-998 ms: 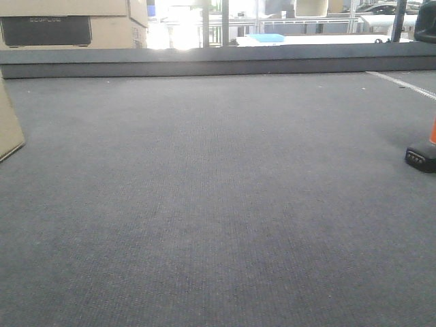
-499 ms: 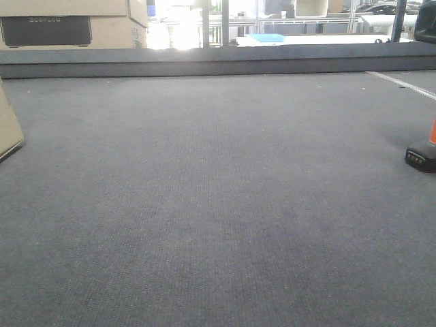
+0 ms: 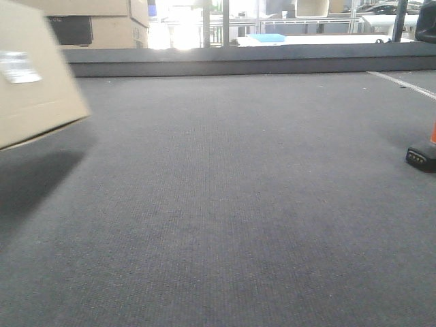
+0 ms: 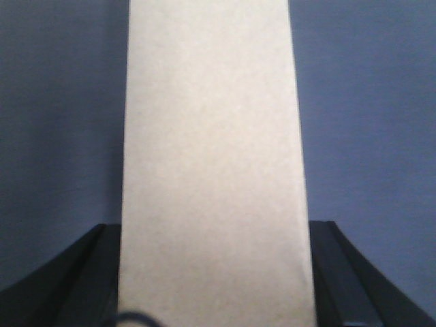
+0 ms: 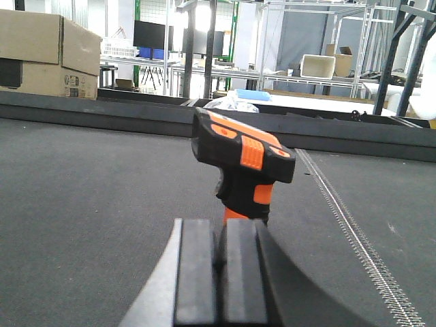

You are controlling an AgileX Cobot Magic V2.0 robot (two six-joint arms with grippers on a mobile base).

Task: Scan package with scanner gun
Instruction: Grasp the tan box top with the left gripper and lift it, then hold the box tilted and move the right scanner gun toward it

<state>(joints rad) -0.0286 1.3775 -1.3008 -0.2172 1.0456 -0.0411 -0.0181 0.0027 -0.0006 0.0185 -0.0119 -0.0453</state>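
Package: flat rectangular tan cardboard package (image 3: 34, 75) at far left of front view, tilted, motion-blurred, partly cut off by frame edge. Small white label (image 3: 20, 67) on the face twd camera; print unreadable.
Package vs surface: raised off the grey carpet-like cover (image 3: 238, 204). Lower edge is clear of it, w/ a dark shadow (image 3: 34, 180) on the cover below.
Left gripper: black left gripper (image 4: 214, 228) clamps the package across its width in the wrist view. Fingers (image 4: 68, 279) sit one on each side, against the long edges. Plain tan face fills the centre of the view, grey cover behind it.
Scanner gun: small black-bodied scanner gun w/ bright orange handle (image 5: 242, 163) stands upright on the cover. In front view only its black foot (image 3: 420, 157), a sliver of orange & part of its black head show, at right edge. It's well apart from the package, on the opp. side.
Right gripper: black right gripper (image 5: 219, 228) sits low over the cover, just short of the scanner gun. Its two fingers (image 5: 197, 272) are pressed together w/ nothing between them. Their tips overlap the bottom of the handle in this view, so can't tell if they touch it.
Background: dark raised ledge (image 3: 238, 61) runs along the far edge of the cover. Bigger cardboard box w/ black panel (image 3: 102, 27) is behind it, top left. Thin white line (image 3: 402, 83) on the cover at far right. Metal racks (image 5: 306, 41) at rear.
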